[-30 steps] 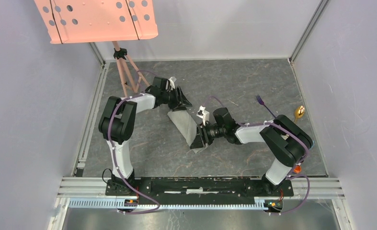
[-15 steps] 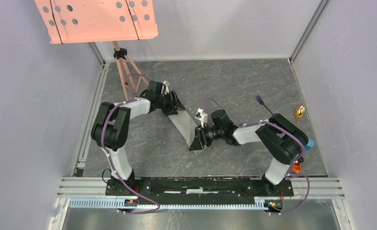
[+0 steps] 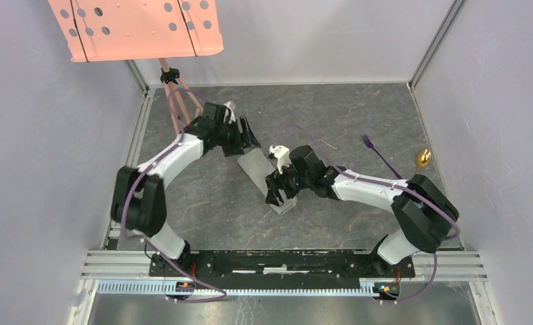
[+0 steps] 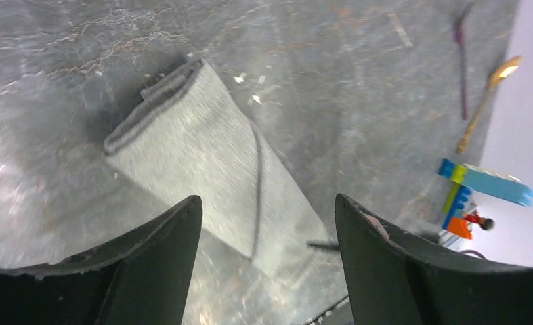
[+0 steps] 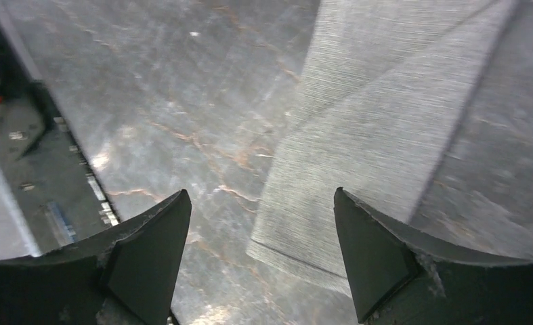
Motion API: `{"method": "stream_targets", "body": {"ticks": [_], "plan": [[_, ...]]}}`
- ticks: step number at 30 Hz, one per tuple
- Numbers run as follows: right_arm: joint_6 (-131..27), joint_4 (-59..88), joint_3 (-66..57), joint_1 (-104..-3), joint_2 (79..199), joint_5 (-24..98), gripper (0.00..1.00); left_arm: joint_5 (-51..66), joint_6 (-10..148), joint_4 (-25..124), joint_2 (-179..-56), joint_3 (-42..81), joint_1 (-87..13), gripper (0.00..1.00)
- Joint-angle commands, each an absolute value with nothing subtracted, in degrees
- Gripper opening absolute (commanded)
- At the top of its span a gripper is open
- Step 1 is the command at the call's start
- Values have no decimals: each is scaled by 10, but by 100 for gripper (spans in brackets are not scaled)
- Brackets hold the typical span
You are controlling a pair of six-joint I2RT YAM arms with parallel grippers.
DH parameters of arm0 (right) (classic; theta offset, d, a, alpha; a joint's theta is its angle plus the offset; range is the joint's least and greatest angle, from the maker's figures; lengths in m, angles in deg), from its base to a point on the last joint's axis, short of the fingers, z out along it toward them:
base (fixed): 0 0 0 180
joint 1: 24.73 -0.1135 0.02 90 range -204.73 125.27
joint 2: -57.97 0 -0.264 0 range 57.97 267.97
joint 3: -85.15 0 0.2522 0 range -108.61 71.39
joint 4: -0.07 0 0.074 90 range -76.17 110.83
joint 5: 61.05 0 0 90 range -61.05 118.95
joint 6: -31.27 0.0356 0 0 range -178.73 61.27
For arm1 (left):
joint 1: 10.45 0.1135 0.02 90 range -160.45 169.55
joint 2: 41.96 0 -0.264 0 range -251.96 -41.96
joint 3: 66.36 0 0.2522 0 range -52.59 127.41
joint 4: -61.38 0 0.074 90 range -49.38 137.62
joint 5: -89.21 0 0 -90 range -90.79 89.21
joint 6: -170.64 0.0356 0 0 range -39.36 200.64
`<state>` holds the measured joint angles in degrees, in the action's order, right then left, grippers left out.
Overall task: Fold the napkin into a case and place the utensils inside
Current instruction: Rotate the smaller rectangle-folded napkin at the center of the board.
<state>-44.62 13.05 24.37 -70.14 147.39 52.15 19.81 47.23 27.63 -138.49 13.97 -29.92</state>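
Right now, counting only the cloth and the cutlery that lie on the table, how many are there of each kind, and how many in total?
Folded grey napkin: 1
Purple fork: 1
Gold-bowled spoon: 1
Total: 3

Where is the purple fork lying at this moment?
In the top view, the purple fork lies on the right far part of the table. It is just left of the gold spoon and well right of the folded napkin.
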Motion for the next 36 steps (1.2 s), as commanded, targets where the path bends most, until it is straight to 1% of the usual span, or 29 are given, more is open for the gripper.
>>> {"method": "stream_targets", "body": {"ticks": [1, 5, 8, 11, 15, 17, 19, 22, 28, 36], "plan": [[-520, 246, 207, -743, 1449, 315, 84, 137, 499, 181, -1226, 146, -296, 79], [-516, 270, 166, -794, 1482, 196, 77, 73, 474, 138, -1072, 86, -289, 78], [-507, 298, 121, -839, 1523, 106, 74, 66, 466, 116, -970, 39, -290, 79], [-507, 319, 82, -874, 1565, 54, 73, 66, 463, 74, -904, 22, -290, 79], [-502, 339, 46, -890, 1618, 13, 72, 103, 446, 57, -842, 4, -290, 79], [-500, 341, 36, -891, 1639, 7, 70, 108, 441, 52, -824, -1, -290, 79], [-495, 346, 27, -891, 1656, -7, 63, 110, 441, 46, -813, 0, -289, 79], [-492, 341, 30, -889, 1666, -22, 57, 113, 444, 40, -808, 1, -290, 79], [-490, 330, 46, -862, 1674, -42, 52, 116, 450, 38, -804, 0, -289, 79], [-530, 296, 75, -786, 1658, -72, 50, 127, 454, 51, -807, -5, -290, 79]]}}
